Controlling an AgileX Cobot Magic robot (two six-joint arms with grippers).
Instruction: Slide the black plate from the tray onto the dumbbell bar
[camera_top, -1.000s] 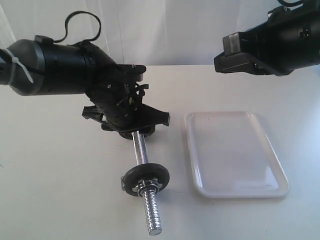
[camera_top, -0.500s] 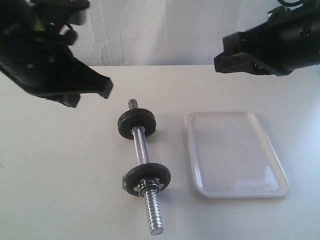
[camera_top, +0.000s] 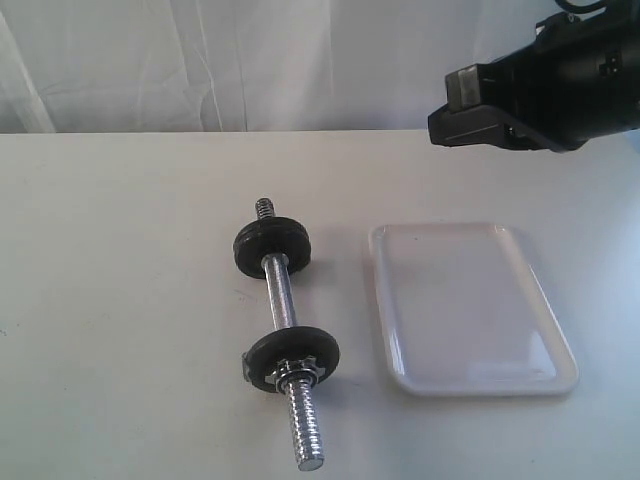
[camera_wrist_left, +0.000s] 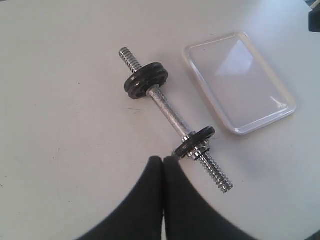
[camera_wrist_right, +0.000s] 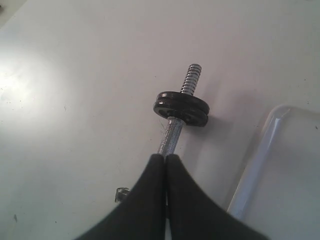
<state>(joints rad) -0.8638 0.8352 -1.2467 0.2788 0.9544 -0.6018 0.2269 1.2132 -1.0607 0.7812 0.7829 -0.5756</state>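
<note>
The dumbbell bar (camera_top: 281, 300) lies on the white table, left of the tray (camera_top: 470, 300), which holds nothing. The black plate (camera_top: 271, 245) sits on the bar's far threaded end, and in the left wrist view it looks stacked with a second disc (camera_wrist_left: 146, 80). Another black disc and the chrome star nut (camera_top: 295, 373) sit at the near end. My left gripper (camera_wrist_left: 163, 159) is shut and empty, high above the bar (camera_wrist_left: 167, 110), and is out of the exterior view. My right gripper (camera_wrist_right: 165, 156) is shut and empty above the bar (camera_wrist_right: 170, 135).
The right arm (camera_top: 540, 85) hangs above the table's far right, beyond the tray. A white curtain backs the table. The tray's rim (camera_wrist_right: 260, 155) shows beside the right fingers.
The left arm has lifted away from the bar's far end, up and to the left, and left the exterior view. A black disc stays on that end. The right arm is still.
</note>
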